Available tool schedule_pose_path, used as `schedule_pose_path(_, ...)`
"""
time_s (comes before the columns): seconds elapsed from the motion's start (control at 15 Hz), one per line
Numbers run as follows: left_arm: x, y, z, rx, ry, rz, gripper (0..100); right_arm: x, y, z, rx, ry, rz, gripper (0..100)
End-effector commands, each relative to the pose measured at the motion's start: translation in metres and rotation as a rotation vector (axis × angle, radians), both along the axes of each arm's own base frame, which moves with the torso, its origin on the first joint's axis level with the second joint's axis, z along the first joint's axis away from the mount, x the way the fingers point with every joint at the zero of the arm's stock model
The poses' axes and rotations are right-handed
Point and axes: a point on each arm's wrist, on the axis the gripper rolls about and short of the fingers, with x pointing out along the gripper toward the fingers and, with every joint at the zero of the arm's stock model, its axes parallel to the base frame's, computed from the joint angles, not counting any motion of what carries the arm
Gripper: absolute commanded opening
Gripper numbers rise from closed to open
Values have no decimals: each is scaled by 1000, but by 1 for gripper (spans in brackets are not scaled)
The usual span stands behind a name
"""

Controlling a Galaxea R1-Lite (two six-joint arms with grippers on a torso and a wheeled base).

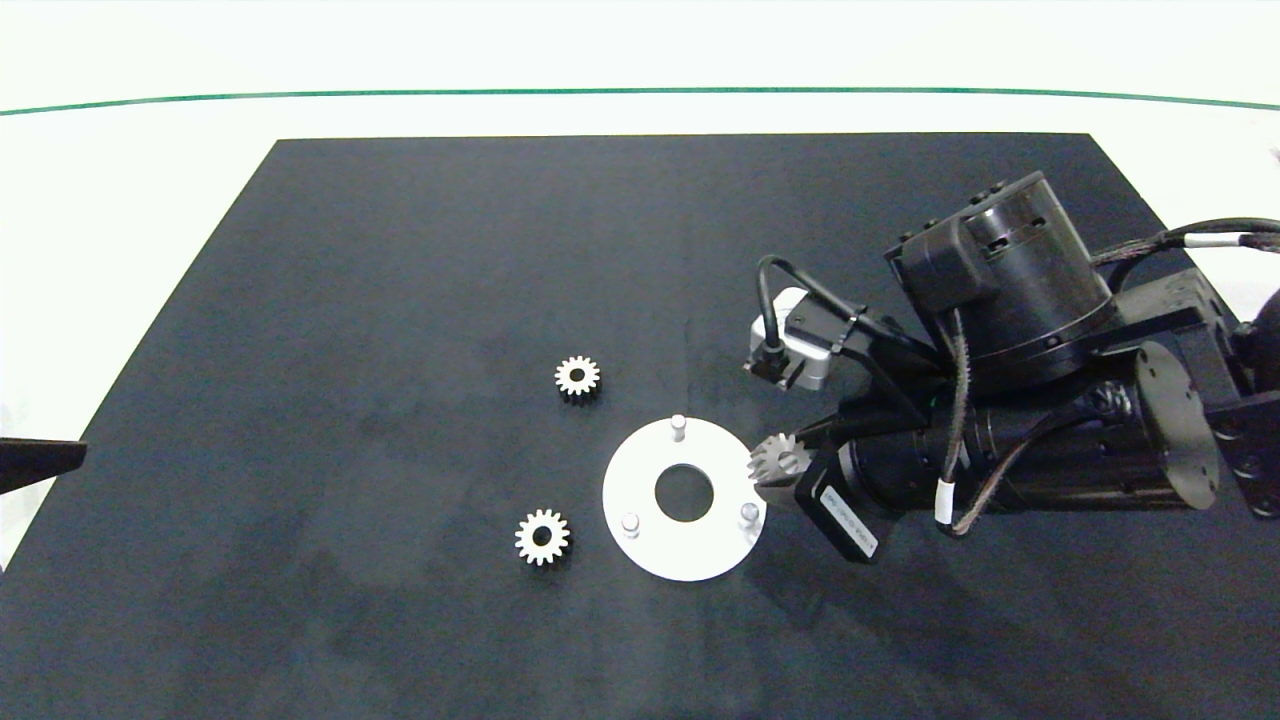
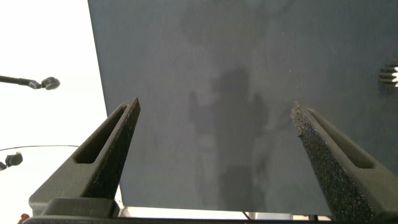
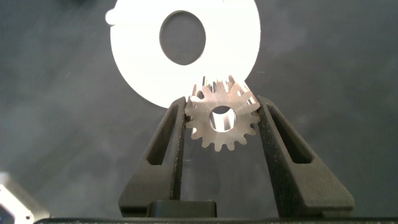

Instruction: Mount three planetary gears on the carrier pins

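A white carrier disc (image 1: 690, 556) lies on the black mat with three carrier pins upright on it: far (image 1: 678, 425), near left (image 1: 630, 523) and near right (image 1: 749, 513). All three pins are bare. My right gripper (image 1: 779, 463) is shut on one planetary gear (image 3: 222, 118), held tilted at the disc's right rim (image 3: 137, 62), just beyond the near-right pin. Two more gears lie flat on the mat, one beyond the disc's left side (image 1: 577, 377) and one to its near left (image 1: 542, 537). My left gripper (image 2: 214, 109) is open and holds nothing, over bare mat.
The black mat (image 1: 400, 250) covers most of the white table, with a green line (image 1: 640, 92) across the far side. My left arm (image 1: 40, 462) only just enters at the left edge. The right arm's bulk (image 1: 1000, 330) stands over the mat right of the disc.
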Motion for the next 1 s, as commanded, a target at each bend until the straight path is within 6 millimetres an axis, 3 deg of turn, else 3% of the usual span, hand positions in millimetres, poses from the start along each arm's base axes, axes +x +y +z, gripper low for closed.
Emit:
schedule_pose_path(0.07, -1, 0, 0, 1, 2, 0, 100, 3, 11, -8, -33, 16, 12, 25)
schedule_pose_path(0.4, -1, 0, -2, 1, 8, 0, 100, 7, 23, -20, -65, 35, 18, 25)
schedule_pose_path(1.0, -4, -2, -3, 1, 6, -14, 100, 9, 24, -25, -80, 46, 19, 25)
